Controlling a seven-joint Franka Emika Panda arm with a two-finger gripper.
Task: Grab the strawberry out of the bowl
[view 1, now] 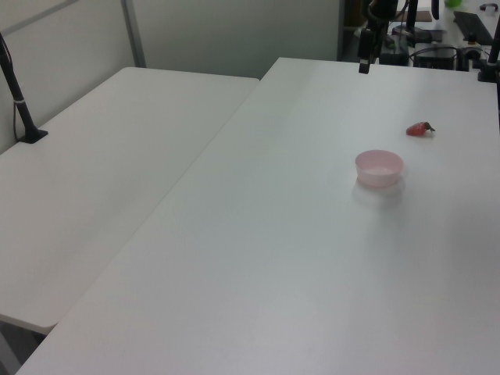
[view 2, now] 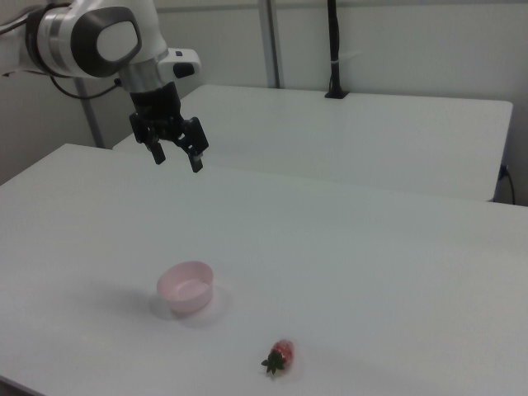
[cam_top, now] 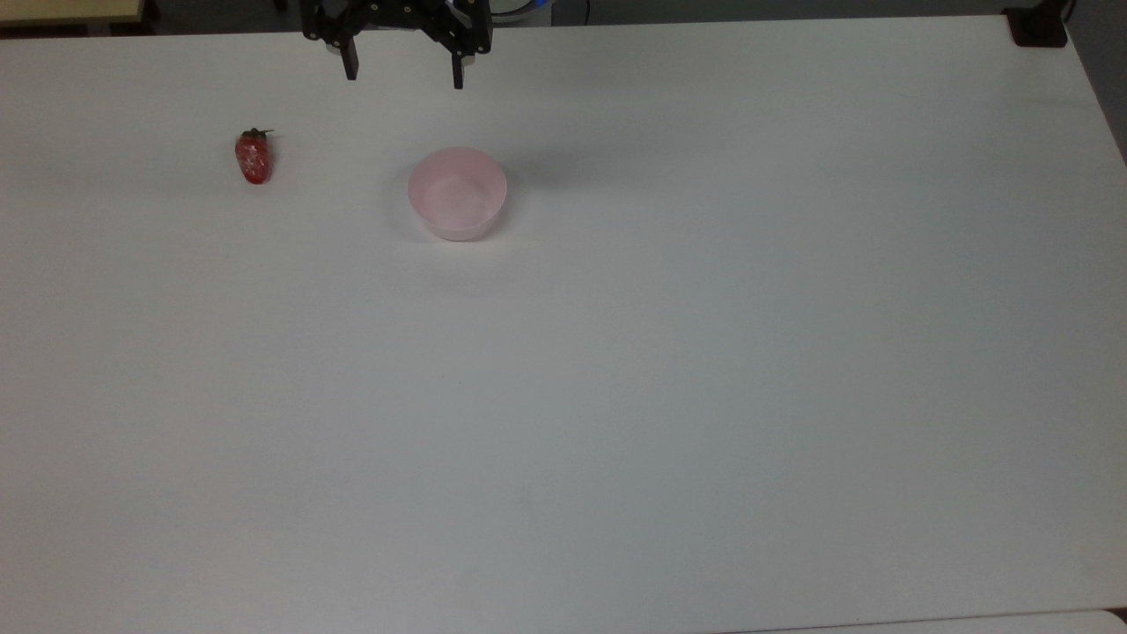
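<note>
The strawberry point(cam_top: 254, 158) lies on the white desk point(cam_top: 616, 396), well apart from the pink bowl point(cam_top: 457, 194), which looks empty. In the top view it sits toward the top view's left of the bowl, green cap pointing to the far edge; in the right view the strawberry point(view 2: 280, 356) is nearer the camera than the bowl point(view 2: 186, 287). The gripper point(view 2: 176, 158) hangs high above the desk, past the bowl, jaws spread wide and holding nothing; how high is hard to judge.

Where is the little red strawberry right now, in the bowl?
No: the small glossy red toy strawberry lies on the white table, to the top view's left of the empty pale pink plastic bowl, apart from it.
</note>
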